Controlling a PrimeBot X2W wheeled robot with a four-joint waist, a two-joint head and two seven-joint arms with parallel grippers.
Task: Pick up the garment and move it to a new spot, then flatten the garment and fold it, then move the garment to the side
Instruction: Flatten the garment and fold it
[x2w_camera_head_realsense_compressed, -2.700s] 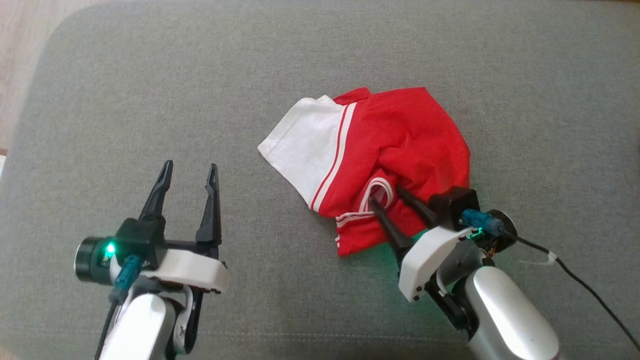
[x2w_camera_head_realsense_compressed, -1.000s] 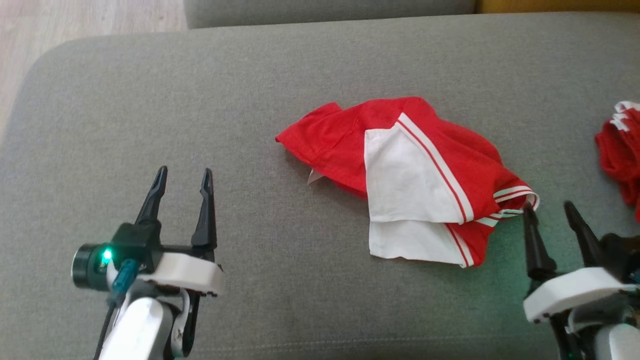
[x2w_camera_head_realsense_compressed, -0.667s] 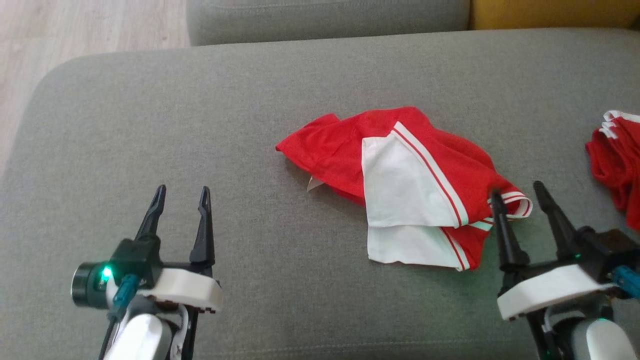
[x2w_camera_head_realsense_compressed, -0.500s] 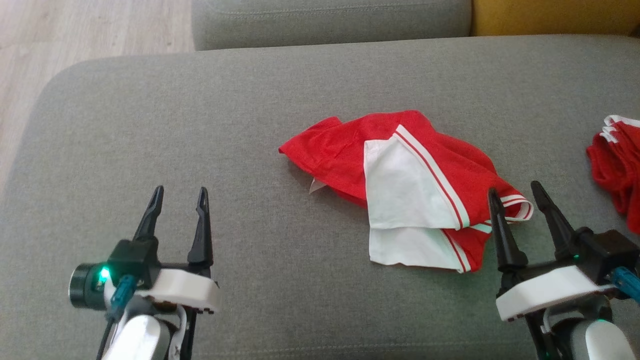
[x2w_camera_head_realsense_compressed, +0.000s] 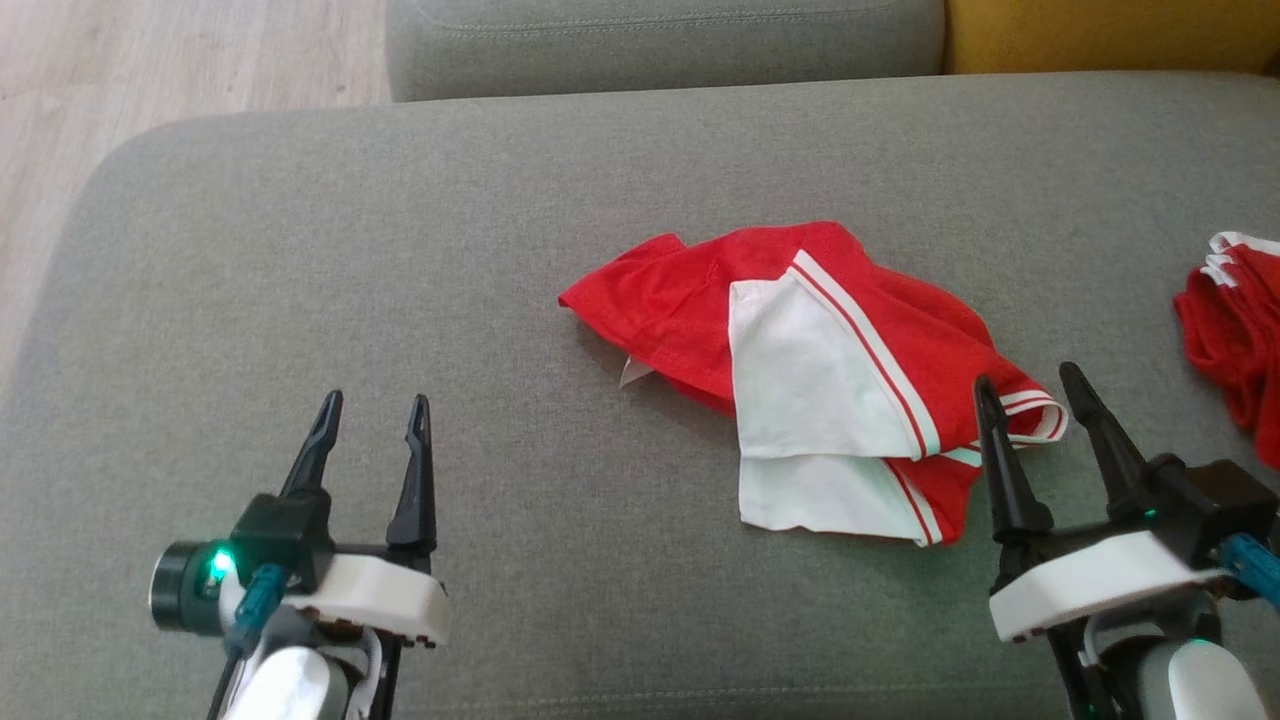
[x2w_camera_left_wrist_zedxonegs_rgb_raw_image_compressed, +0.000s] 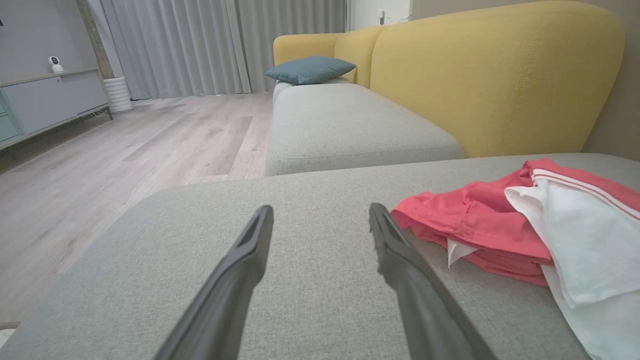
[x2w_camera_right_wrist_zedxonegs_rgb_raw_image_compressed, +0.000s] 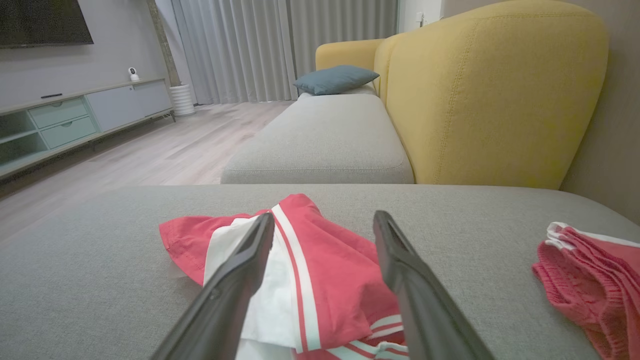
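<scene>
The garment is red with white panels and white stripes. It lies crumpled on the grey cushion, right of centre; it shows too in the left wrist view and the right wrist view. My right gripper is open just off the garment's right end, beside the striped cuff, with nothing between its fingers. My left gripper is open over bare cushion, well to the left of the garment. In the right wrist view the gripper points over the garment.
A second red garment lies bunched at the cushion's right edge, also in the right wrist view. Another grey seat and a yellow backrest stand behind. Wooden floor lies beyond the cushion's left end.
The right gripper has let go of the garment, which now lies turned over further right. The camera view has shifted. Over the last half second the left gripper drew back slightly.
</scene>
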